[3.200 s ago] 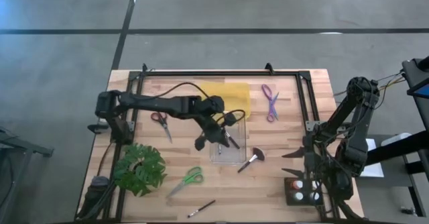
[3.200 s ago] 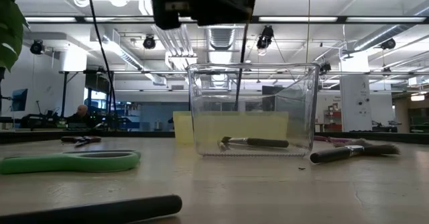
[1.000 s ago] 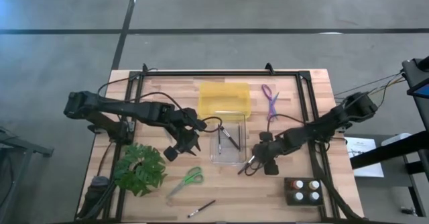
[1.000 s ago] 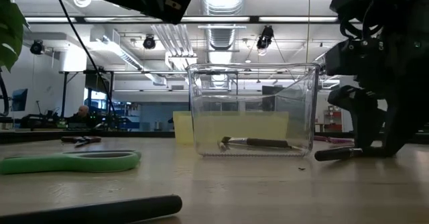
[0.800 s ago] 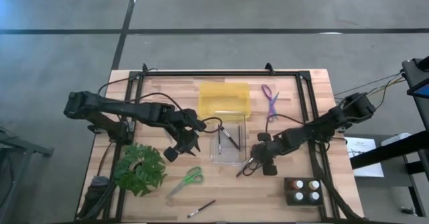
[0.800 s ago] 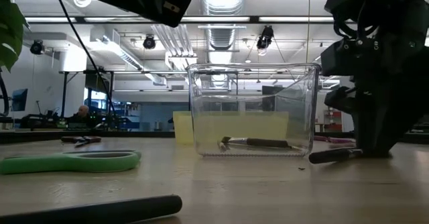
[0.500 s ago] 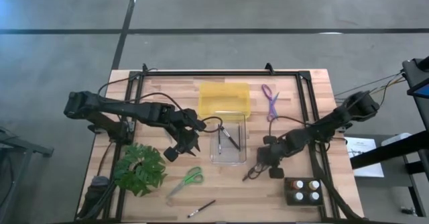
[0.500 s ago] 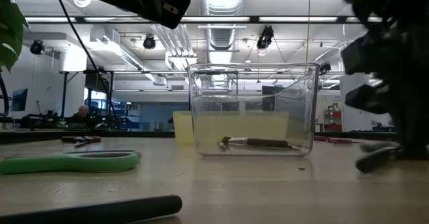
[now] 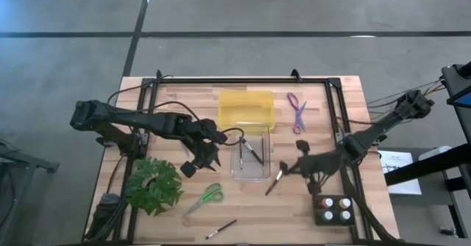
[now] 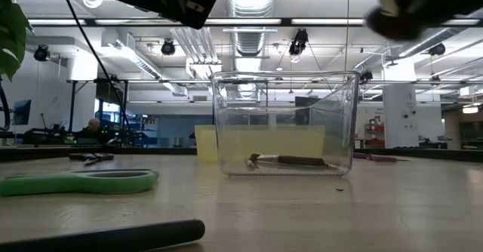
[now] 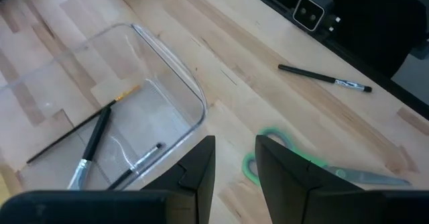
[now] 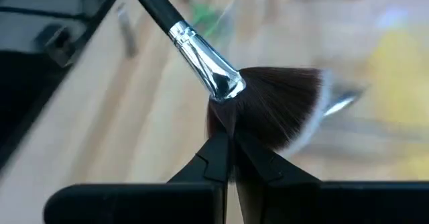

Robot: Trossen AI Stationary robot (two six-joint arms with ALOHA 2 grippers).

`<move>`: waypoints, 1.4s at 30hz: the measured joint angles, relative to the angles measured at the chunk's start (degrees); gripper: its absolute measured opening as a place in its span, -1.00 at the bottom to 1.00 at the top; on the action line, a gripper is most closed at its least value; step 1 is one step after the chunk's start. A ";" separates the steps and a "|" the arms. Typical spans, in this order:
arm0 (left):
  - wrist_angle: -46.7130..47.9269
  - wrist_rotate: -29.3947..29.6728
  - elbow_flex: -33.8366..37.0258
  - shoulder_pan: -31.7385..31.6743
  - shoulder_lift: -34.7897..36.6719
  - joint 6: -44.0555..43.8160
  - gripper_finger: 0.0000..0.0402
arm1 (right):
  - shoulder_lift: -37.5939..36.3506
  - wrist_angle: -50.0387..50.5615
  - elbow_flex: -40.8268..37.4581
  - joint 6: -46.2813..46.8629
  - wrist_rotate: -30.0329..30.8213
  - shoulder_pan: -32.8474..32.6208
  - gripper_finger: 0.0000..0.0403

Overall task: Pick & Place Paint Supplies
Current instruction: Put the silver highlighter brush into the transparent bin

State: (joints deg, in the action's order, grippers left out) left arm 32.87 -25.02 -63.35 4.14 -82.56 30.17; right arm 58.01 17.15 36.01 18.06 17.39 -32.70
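With right end effector (image 12: 228,147) clamped on the fan brush (image 12: 268,106), carry it level over the clear bin (image 9: 254,157), release low; left end effector (image 11: 234,167) hovers narrow.

a green leafy plant (image 9: 153,186) sits on the wooden table (image 9: 324,106), at its left front corner.

Right wrist view: table behind the fan brush (image 12: 268,103) is motion-blurred, nothing there identifiable; brush handle cut off by the frame edge. Low view: right gripper (image 10: 400,10) blurred, cropped at the frame's top edge. High view: paint bottles (image 9: 335,209) small, but cap colours can be told. Left wrist view: green scissors (image 11: 322,174) partly hidden behind the fingers (image 11: 285,170).
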 joint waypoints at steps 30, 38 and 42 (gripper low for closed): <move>-0.69 0.20 -0.04 0.00 0.00 -0.22 -0.43 | 25.48 -30.84 0.09 -33.40 -32.88 37.41 -0.96; -0.45 0.19 -0.04 0.00 0.00 -0.22 -0.43 | 22.05 -31.05 0.11 -33.01 -32.51 37.39 -0.96; -0.46 0.18 -0.04 0.00 0.00 -0.22 -0.43 | 20.11 -30.50 0.11 -31.73 -32.44 37.38 -0.92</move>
State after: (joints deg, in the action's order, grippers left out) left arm 32.40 -24.84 -63.40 4.14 -82.56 29.95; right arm 78.13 -13.35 36.12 -13.67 -15.05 4.69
